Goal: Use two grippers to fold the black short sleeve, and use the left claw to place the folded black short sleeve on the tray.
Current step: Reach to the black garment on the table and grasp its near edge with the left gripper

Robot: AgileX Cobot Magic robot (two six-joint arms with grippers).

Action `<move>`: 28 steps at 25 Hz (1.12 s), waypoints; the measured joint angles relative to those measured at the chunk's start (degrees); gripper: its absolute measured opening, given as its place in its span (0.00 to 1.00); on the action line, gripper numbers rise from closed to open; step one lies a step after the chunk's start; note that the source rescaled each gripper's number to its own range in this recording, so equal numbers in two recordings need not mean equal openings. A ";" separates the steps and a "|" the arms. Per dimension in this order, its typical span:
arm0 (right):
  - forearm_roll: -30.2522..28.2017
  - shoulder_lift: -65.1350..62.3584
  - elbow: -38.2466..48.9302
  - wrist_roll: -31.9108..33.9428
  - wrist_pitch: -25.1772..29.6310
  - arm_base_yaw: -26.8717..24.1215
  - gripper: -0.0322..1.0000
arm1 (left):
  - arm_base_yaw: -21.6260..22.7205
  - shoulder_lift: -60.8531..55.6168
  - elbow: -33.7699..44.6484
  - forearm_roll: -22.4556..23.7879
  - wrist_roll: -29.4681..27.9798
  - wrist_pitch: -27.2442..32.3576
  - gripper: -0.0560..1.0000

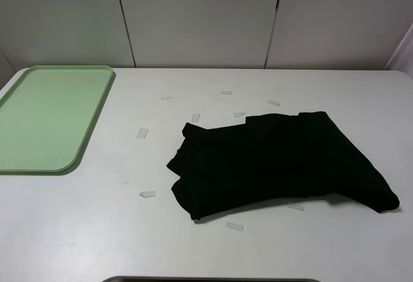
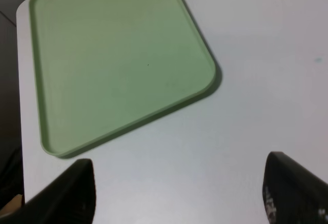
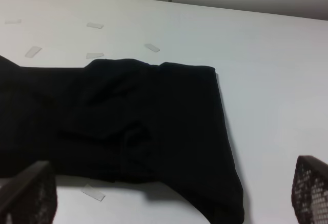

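My left fingers (image 2: 66, 196) gape empty by the tray (image 2: 118, 65), their drop spot; my right fingers (image 3: 28, 196) gape empty over the rumpled black short sleeve (image 3: 128, 116), awaiting folding.

Left fingers (image 2: 294, 193) — black, scuffed, right fingers (image 3: 311, 188) (mesh-textured)

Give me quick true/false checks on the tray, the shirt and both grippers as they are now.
1. The pale mint-green rectangular plastic tray holds nothing. True.
2. The plain black cloth short sleeve lies on the tray. False: it lies crumpled on the white table, apart from the tray.
3. The left gripper is shut on the shirt. False: its jaws stand open and empty, by the tray's corner.
4. The right gripper is open and holds nothing. True.
5. Small pale tape strips lie on the table around the shirt. True.
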 joint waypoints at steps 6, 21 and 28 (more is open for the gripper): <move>0.00 0.00 0.00 0.00 0.00 0.00 1.00 | 0.00 0.00 0.00 0.00 0.00 0.00 0.68; 0.00 0.00 0.00 0.00 0.00 0.00 1.00 | 0.00 0.00 0.00 0.00 0.00 0.00 0.68; 0.00 0.00 0.00 0.00 0.00 0.00 1.00 | 0.00 0.00 0.00 1.11 0.64 -9.49 0.68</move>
